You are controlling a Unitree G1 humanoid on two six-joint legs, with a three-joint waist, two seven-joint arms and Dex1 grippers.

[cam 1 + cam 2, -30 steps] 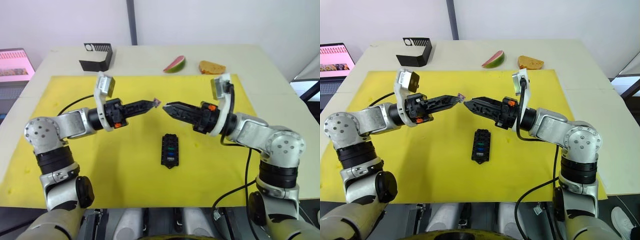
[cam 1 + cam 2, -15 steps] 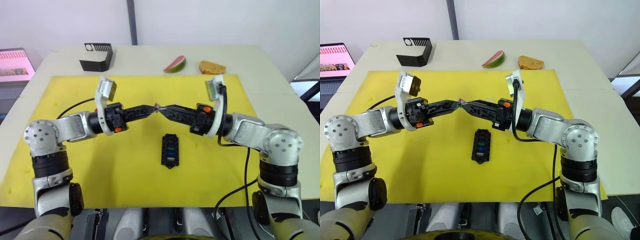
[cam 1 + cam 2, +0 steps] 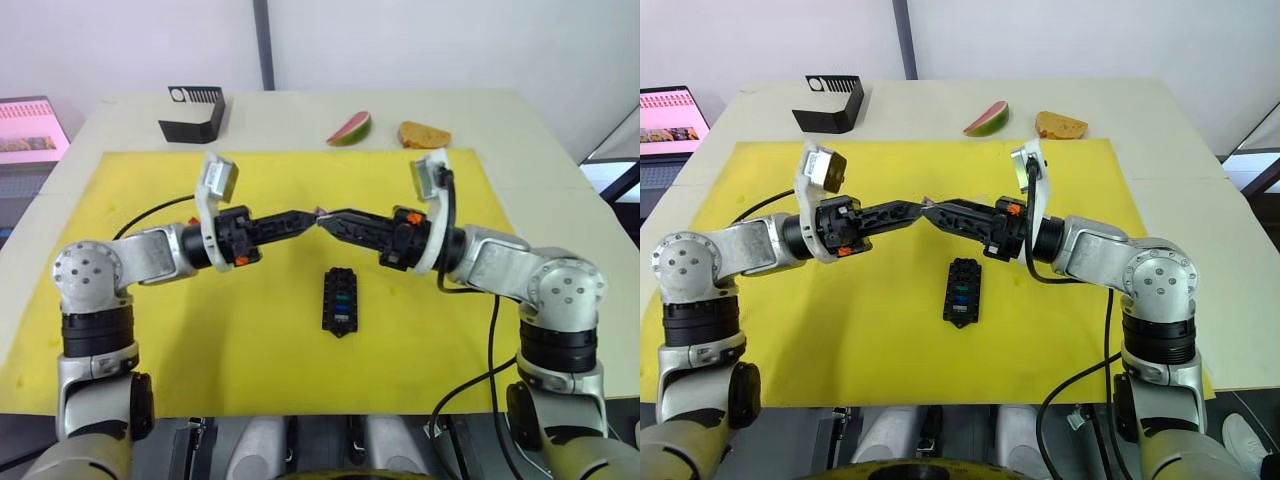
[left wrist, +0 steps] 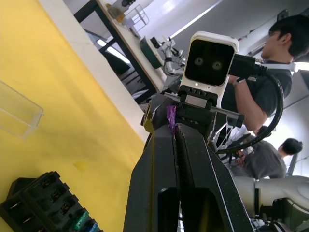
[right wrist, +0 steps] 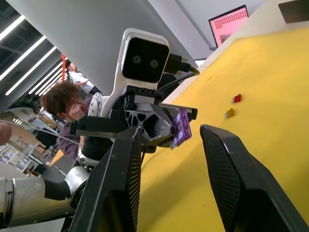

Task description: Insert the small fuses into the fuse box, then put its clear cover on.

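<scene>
Claws meet mid-mat: left claw [image 4: 175,126] pinches violet fuse [image 4: 171,117]; right claw [image 5: 170,137] spread.

Matt yellow mat [image 3: 150,330] – glossy black plastic fuse box [image 3: 340,300]

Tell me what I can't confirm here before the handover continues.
- Tiny violet blade fuse: head views show a speck between the left hand and the right hand.
- Small black slotted fuse box: which slots are empty, too small to tell.
- Clear rectangular plastic cover: cut off by the left wrist view's edge.
</scene>
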